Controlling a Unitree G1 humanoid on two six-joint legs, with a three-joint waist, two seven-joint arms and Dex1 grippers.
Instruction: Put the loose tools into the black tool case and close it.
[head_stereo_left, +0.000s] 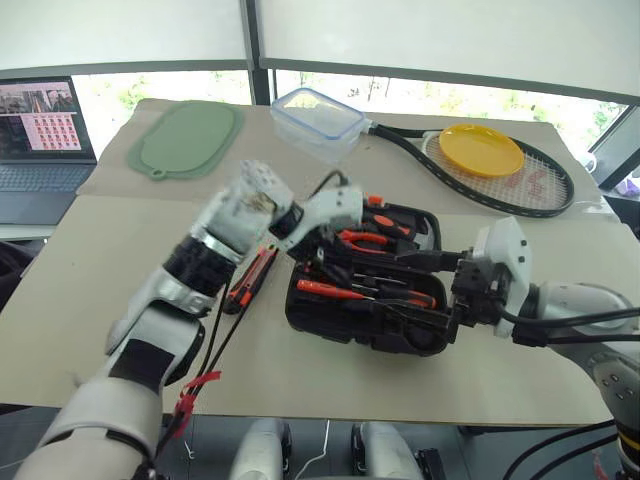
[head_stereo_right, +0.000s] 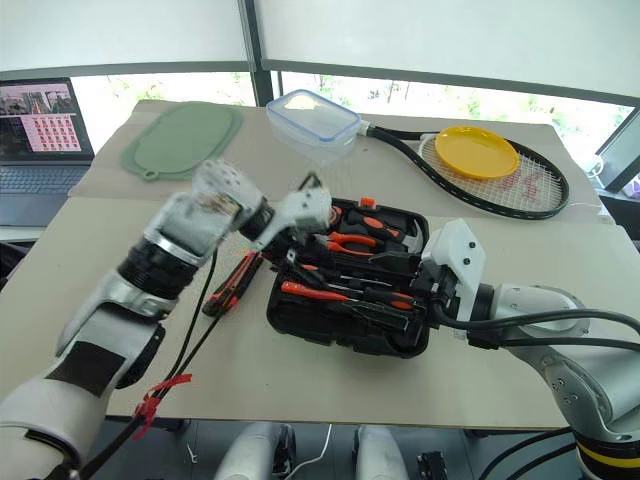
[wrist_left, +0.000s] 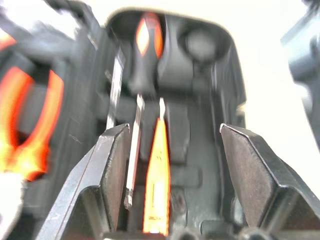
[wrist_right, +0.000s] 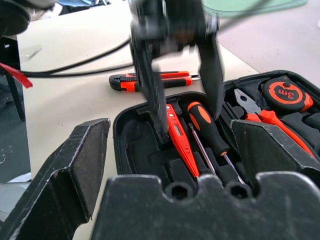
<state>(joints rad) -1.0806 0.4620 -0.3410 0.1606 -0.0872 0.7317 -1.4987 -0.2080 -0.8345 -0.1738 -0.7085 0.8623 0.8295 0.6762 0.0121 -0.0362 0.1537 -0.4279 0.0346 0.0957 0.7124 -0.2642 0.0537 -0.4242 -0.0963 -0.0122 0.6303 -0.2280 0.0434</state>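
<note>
Screwdrivers (wrist_right: 192, 132) lie in the black tool case (head_stereo_left: 340, 325) beneath the spread, empty left gripper (wrist_right: 182, 95).

a green mat (head_stereo_left: 186, 138) is lying at the desk's (head_stereo_left: 90, 300) far left, a clear box (head_stereo_left: 316, 120) sitting beside it. a yellow plate (head_stereo_left: 481, 150) is resting on a racket (head_stereo_left: 520, 185). a laptop (head_stereo_left: 40, 140) is glowing off the left.

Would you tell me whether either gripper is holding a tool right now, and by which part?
Nothing is held: the left gripper stands open over the black tool case, and the right gripper is open beside it.
</note>
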